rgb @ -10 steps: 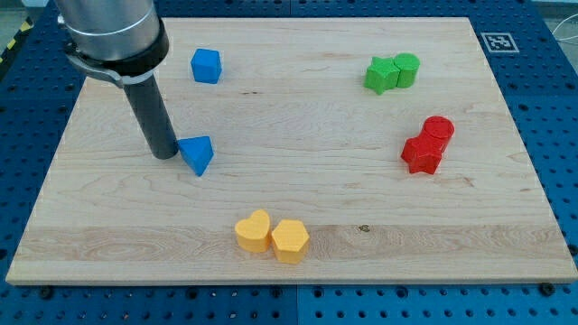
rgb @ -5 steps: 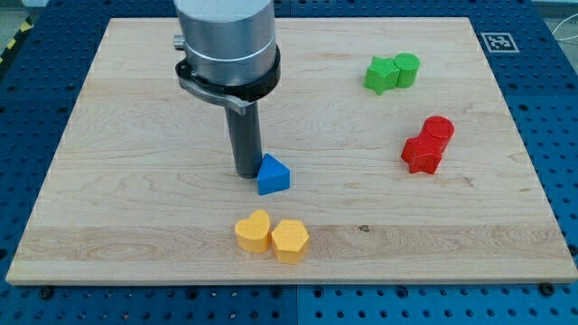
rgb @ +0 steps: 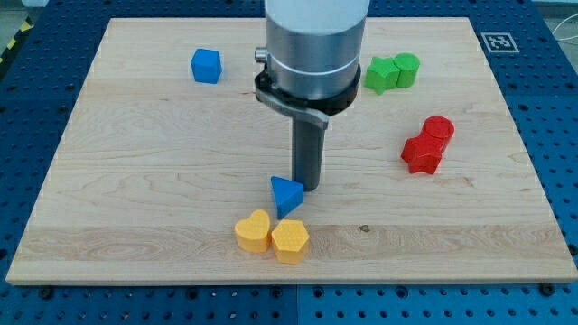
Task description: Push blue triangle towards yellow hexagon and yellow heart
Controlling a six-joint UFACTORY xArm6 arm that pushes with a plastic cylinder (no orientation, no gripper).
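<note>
In the camera view, the pale wooden bench (rgb: 135, 181) lies on a blue perforated base. My tip (rgb: 308, 187) sits near the middle of the bench, touching or just beside the upper right edge of the small blue triangle block (rgb: 286, 194). The arm carries no fingers, only the straight dark rod, so there is nothing to spread or pinch.

The blue triangle block lies just above the yellow heart block (rgb: 254, 231) and the yellow hexagon block (rgb: 290, 240), which touch each other near the view's bottom; the triangle is very near them, though I cannot tell if it touches.

A blue cube block (rgb: 206, 66) rests at the upper left. Two green blocks (rgb: 391, 72) sit together at the upper right, and two red blocks (rgb: 428, 144) sit together on the right.
</note>
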